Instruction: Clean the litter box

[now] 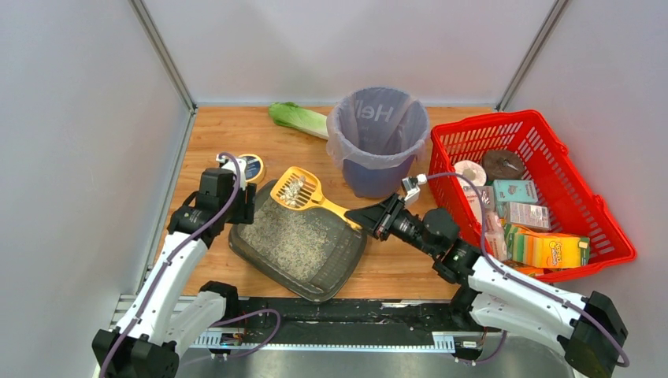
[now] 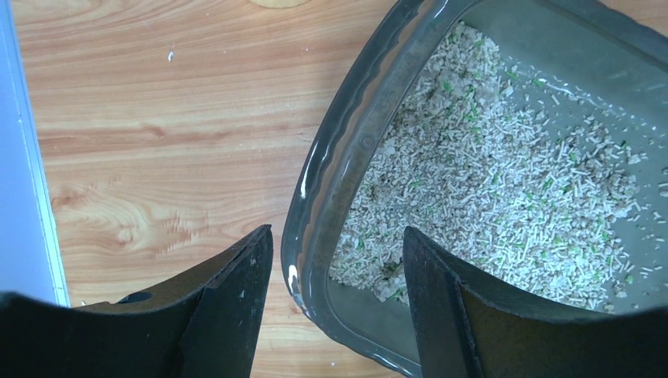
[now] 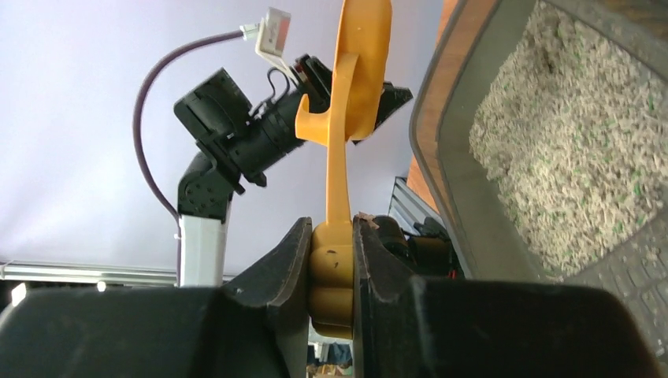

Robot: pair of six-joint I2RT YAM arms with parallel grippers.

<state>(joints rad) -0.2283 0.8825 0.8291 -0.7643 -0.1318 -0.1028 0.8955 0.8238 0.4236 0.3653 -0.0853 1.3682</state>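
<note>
The litter box, a dark grey tray of pale granular litter, lies on the wooden table at centre left. A yellow slotted scoop hangs over the box's far end with litter in its bowl. My right gripper is shut on the scoop's handle; in the right wrist view the gripper pinches the handle's thick end and the scoop stands edge-on beside the box's wall. My left gripper is open, its fingers well above the box's rim at a corner, one outside, one over the litter.
A purple bag-lined bin stands behind the box. Right of it is a red mesh basket holding boxes and packets. A green leafy vegetable lies at the back, and a round tin sits by the left arm.
</note>
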